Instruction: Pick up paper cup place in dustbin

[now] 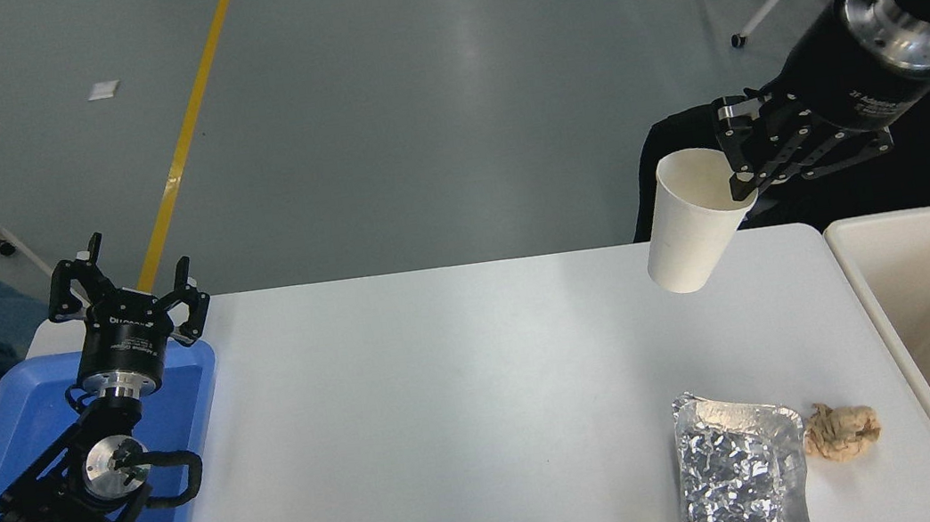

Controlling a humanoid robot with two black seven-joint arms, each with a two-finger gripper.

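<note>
The white paper cup [690, 226] hangs in the air above the table's far right edge, tilted, its cream inside showing. My right gripper [735, 164] is shut on the cup's rim, with one finger inside and one outside, and holds it high. The cream-beige dustbin [896, 330] stands off the table's right edge, to the right of and below the cup. My left gripper [129, 292] is open and parked at the lower left over the blue tray.
A blue plastic tray [11, 428] sits at the table's left end. A crumpled foil bag [739, 467] and a tan paper ball [842, 430] lie at the front right of the white table [448, 407]. A person in black sits behind the right arm.
</note>
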